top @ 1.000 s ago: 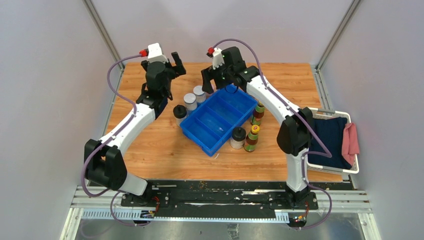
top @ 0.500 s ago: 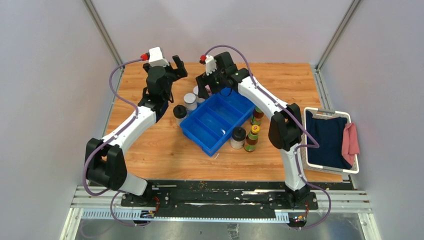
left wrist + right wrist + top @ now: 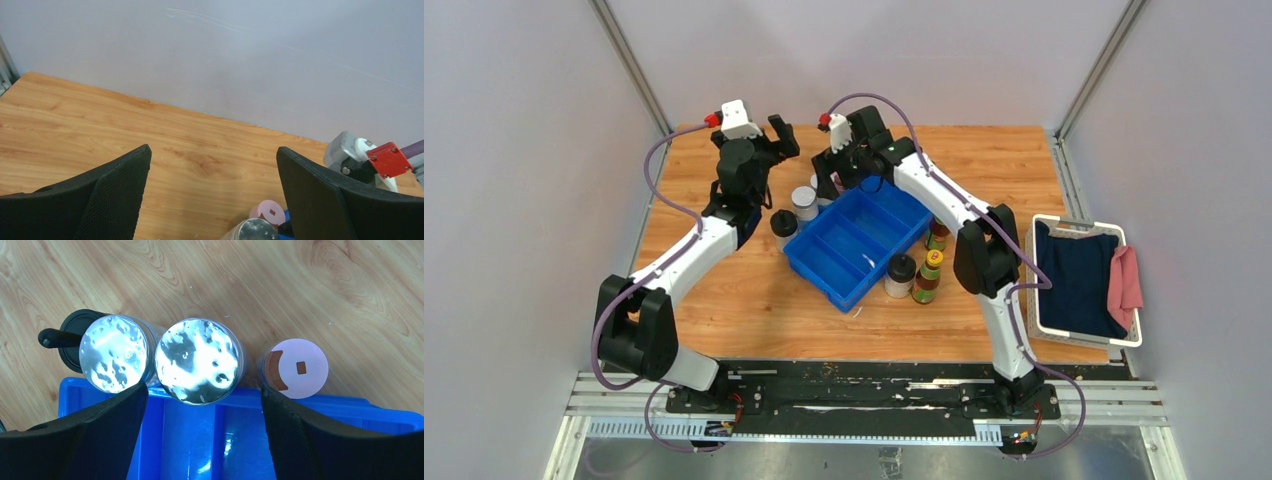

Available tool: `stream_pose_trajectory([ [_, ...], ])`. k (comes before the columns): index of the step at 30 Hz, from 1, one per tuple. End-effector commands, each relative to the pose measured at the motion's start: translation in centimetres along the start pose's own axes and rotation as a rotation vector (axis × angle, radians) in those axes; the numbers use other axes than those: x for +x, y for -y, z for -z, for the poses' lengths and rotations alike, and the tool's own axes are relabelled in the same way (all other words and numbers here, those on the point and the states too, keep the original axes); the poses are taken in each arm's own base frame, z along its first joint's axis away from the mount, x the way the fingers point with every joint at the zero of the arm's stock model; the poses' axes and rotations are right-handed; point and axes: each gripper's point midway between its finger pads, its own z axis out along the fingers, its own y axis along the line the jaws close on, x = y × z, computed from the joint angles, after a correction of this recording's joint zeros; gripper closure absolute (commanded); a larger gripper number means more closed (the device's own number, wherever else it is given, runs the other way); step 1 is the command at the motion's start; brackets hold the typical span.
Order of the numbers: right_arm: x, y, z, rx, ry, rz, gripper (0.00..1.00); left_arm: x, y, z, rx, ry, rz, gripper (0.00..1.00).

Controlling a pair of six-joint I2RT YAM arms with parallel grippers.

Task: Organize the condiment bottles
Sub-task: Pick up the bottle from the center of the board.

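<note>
Right arm reaches over the far corner of the blue divided plastic tray [image 3: 320,412]. Right gripper [image 3: 202,395] now hangs over the row outside the tray's far wall, jaws spread and empty, straddling the clear jar with a silvery lid [image 3: 199,360]. That jar stands between a second silver-lidded jar [image 3: 114,353] and a pink-lidded jar [image 3: 298,368]. Likely the next pick (nothing binned yet). Left gripper [image 3: 212,155] is raised, wide apart, holding nothing. Tall dark bottles with yellow-red caps [image 3: 927,280] wait beside the tray's right side.

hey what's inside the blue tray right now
In the blue tray, the visible compartments hold nothing; the jars stand outside its walls. The right gripper, open, hovers over the far corner and covers the part of the tray beneath it.
</note>
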Motion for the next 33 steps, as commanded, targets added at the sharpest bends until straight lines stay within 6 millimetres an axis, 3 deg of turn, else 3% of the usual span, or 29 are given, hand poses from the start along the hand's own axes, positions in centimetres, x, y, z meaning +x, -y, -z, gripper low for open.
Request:
stream_pose_trajectory([
  [1, -0.7, -1.1, -0.7, -0.04, 0.006, 0.037, 0.14, -0.6, 0.0, -0.1, 0.01, 0.04, 0.033, 0.01],
  [25, 0.1, -0.4, -3.3, -0.063, -0.015, 0.052, 0.15, 0.1, -0.2, -0.2, 0.014, 0.06, 0.04, 0.01],
  [33, 0.2, -0.4, -3.4, -0.066, -0.019, 0.055, 0.3, 0.4, -0.3, -0.3, 0.013, 0.057, 0.043, 0.01],
])
